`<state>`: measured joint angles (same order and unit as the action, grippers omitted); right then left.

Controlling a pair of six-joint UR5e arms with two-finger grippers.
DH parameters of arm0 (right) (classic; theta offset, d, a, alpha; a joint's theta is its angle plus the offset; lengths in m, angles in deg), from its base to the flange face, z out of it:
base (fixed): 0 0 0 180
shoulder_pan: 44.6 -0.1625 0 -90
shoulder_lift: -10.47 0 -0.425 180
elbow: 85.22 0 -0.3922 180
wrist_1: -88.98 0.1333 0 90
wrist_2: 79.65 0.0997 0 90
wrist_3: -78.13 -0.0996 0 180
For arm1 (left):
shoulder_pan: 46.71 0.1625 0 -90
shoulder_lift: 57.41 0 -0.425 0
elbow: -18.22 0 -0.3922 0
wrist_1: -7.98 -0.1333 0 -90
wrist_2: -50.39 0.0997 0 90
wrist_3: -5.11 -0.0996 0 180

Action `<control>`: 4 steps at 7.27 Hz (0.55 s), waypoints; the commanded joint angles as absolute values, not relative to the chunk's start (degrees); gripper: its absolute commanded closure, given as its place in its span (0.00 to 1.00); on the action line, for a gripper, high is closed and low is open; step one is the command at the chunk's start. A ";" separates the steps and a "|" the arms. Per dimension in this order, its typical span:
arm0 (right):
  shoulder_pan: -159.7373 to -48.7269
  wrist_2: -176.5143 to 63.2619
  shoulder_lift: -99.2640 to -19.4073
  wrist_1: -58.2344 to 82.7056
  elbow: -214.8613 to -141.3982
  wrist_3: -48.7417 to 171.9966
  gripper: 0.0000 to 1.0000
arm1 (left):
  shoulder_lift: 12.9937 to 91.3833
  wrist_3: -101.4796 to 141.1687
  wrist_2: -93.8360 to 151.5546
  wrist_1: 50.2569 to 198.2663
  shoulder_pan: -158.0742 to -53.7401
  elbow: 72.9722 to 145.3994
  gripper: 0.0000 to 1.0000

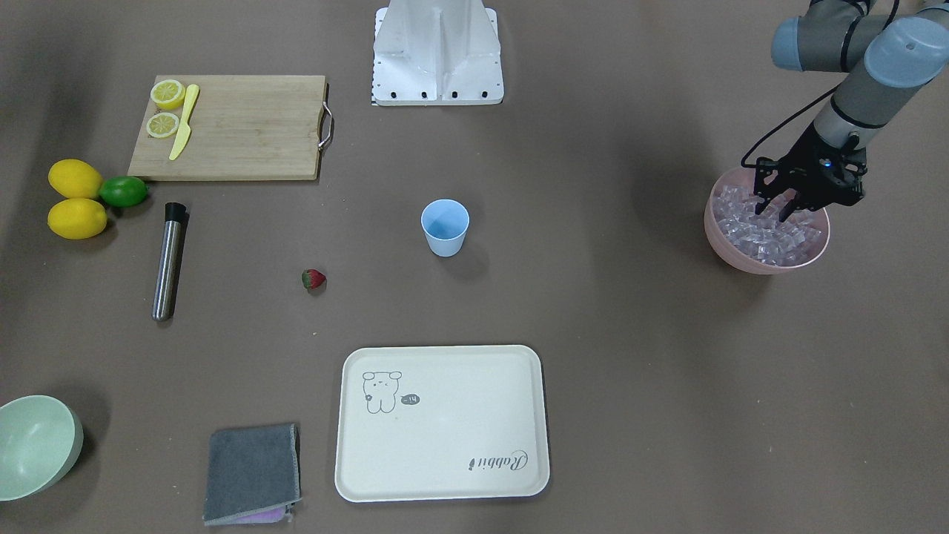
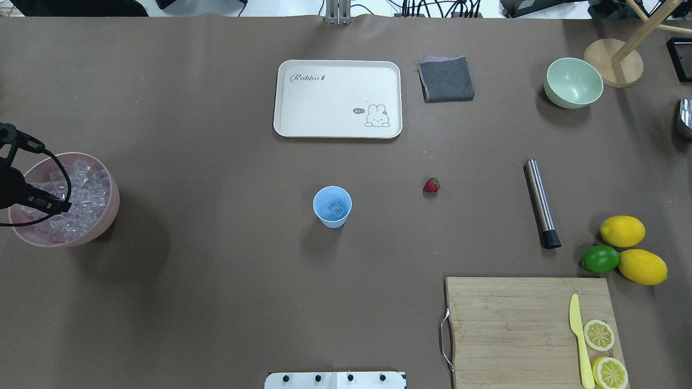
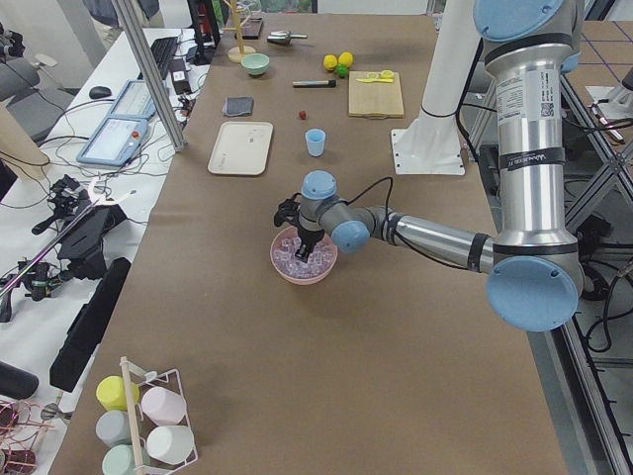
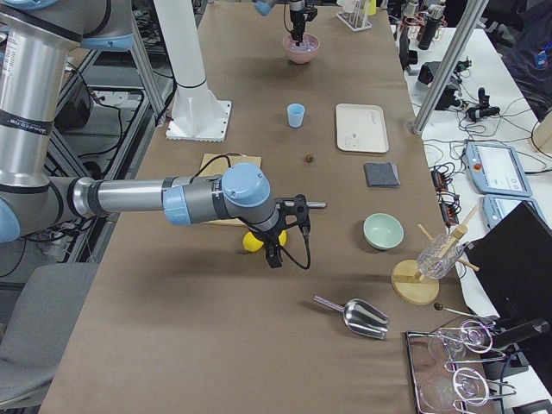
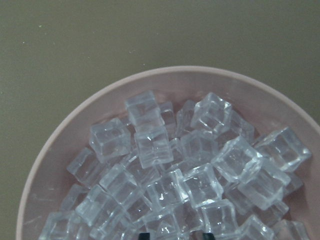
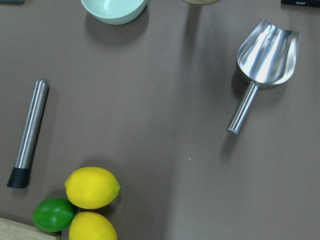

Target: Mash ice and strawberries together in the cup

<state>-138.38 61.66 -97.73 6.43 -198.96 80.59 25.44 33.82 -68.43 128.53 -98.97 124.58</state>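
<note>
Ice (image 5: 165,185) heaped in pink bowl (image 5: 60,135), directly under my left tool (image 1: 775,211): spread, tips just above cubes, nothing pinched as far as I judge. Cup (image 2: 332,206) upright at desk (image 2: 216,297) centre, well apart toward my right side, one cube inside. Strawberry (image 2: 431,185) beyond cup, nearer right tool (image 4: 276,254); its state I cannot tell.

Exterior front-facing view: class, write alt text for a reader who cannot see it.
The left arm's black claw, open, reaches into a pink bowl of clear ice cubes at the right edge. A light-blue plastic cup stands mid-table, a small red strawberry lying apart.
</note>
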 commanded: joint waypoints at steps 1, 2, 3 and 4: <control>-138.38 61.68 -97.72 6.37 -198.95 80.59 0.00 | 24.95 34.72 -68.44 127.87 -99.10 126.14 0.54; -138.38 61.77 -97.72 6.45 -199.04 80.59 0.00 | 24.69 37.00 -68.52 127.95 -99.01 126.15 0.43; -138.38 61.68 -97.72 6.45 -199.04 80.59 0.00 | 24.60 42.33 -68.70 128.56 -98.66 126.15 0.27; -138.38 61.77 -97.72 6.45 -199.13 80.50 0.00 | 24.42 47.43 -68.79 128.83 -98.57 126.67 0.25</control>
<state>-138.38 61.72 -97.72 6.44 -199.06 80.57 24.63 41.45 -68.65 128.42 -98.77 126.23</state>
